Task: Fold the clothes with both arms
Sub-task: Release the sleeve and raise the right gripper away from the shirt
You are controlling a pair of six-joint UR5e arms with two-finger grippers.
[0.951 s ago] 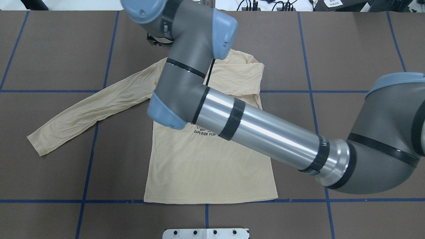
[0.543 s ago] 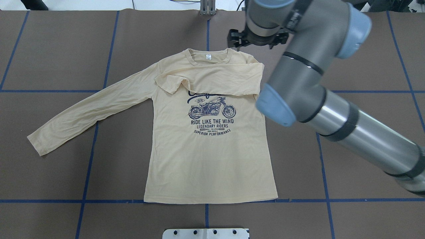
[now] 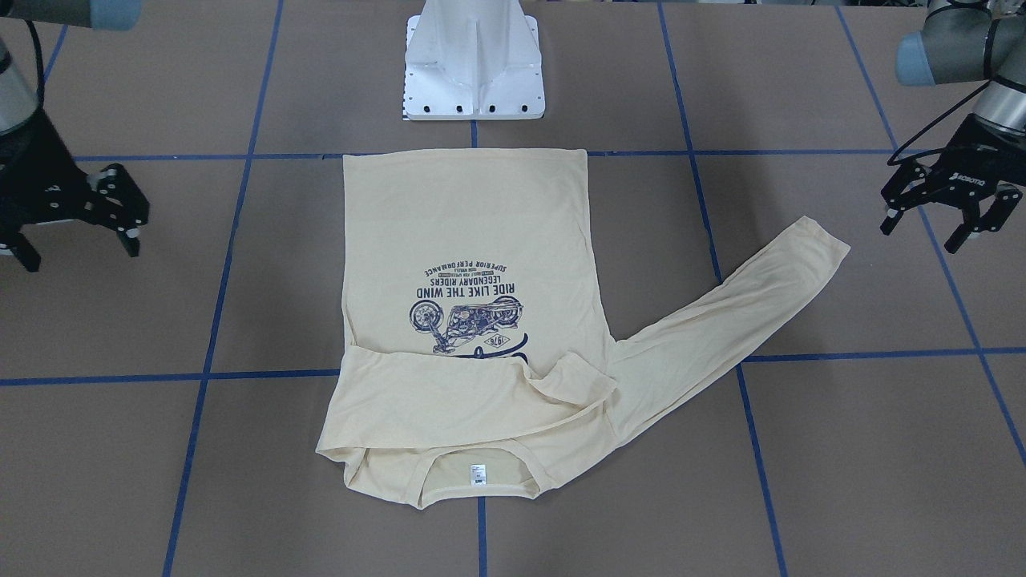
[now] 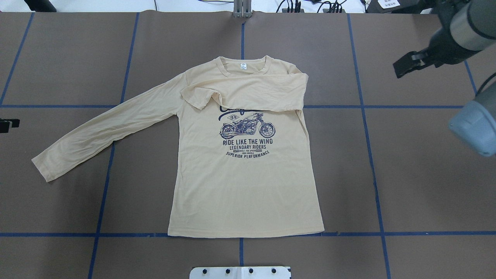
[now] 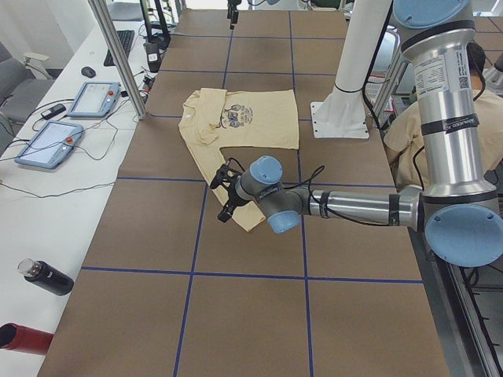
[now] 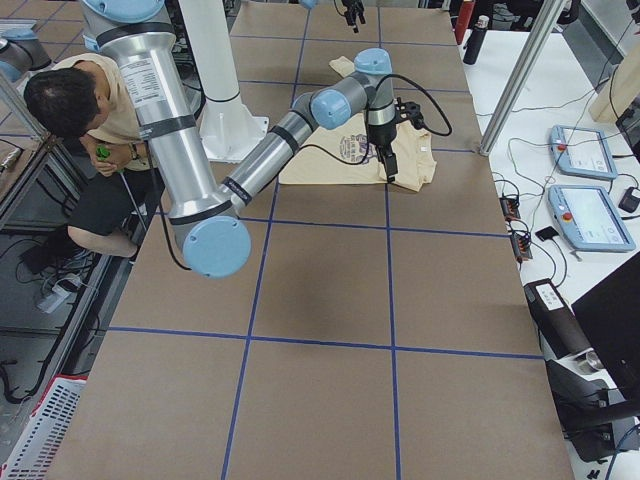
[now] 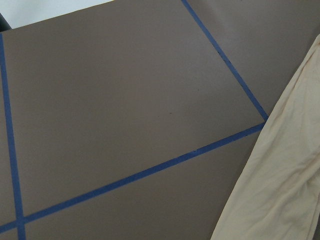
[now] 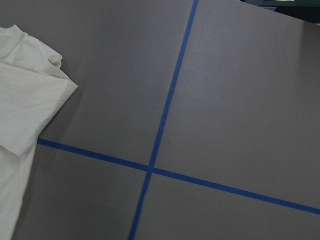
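One pale yellow long-sleeved shirt (image 4: 248, 186) lies on the brown surface (image 4: 418, 186). The black left hand (image 3: 922, 232) and right hand (image 3: 80, 252) are open.

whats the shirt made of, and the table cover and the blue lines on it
T-shirt: thin matte knit fabric, likely jersey; it lies limp with soft wrinkles. Table cover: matte brown paper or card, by its flat, dull look. Blue lines: probably stuck-on tape; they run slightly crooked, with uneven joins.

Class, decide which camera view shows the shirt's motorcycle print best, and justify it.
Overhead exterior: the motorcycle print reads upright and legible. Front-facing shows it upside down; side views show it tiny; wrist views miss it.
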